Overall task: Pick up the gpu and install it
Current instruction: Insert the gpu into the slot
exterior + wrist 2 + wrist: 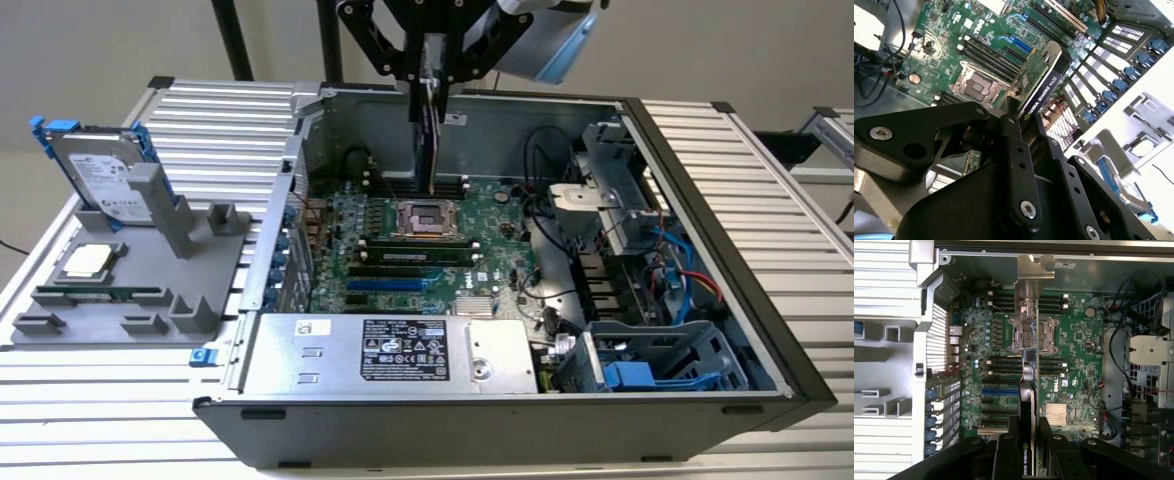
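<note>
I see the gripper (431,70) clamped on the gpu (431,140), held edge-on above the motherboard (501,255), seemingly not seated yet.

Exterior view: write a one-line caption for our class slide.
Gripper holds the gpu edge-on above the motherboard inside the open computer case.

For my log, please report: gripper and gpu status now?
Gripper shut on gpu. It hangs upright over motherboard, not seated. No obstruction seen.
</note>
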`<state>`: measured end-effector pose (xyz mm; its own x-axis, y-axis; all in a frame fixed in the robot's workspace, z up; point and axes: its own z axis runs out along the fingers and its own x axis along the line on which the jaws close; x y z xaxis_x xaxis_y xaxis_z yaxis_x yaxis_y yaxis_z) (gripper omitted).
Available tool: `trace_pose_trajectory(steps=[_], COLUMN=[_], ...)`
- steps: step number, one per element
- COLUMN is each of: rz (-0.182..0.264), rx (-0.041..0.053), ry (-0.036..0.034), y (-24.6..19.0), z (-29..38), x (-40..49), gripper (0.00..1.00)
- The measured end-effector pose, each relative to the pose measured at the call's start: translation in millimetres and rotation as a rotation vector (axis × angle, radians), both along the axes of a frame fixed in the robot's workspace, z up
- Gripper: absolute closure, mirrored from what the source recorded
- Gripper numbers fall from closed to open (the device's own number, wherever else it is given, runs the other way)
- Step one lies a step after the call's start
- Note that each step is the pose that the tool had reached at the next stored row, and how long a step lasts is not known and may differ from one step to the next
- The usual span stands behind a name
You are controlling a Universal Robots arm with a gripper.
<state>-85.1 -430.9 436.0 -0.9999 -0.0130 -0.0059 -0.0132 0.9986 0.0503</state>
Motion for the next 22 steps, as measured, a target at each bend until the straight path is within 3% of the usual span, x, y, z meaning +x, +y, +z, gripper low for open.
trace_pose_trajectory(steps=[22], rz=[0.058], rx=[0.0001], ry=[0.0000], y=[0.0], z=[1.0], x=[0.0], gripper=[1.00])
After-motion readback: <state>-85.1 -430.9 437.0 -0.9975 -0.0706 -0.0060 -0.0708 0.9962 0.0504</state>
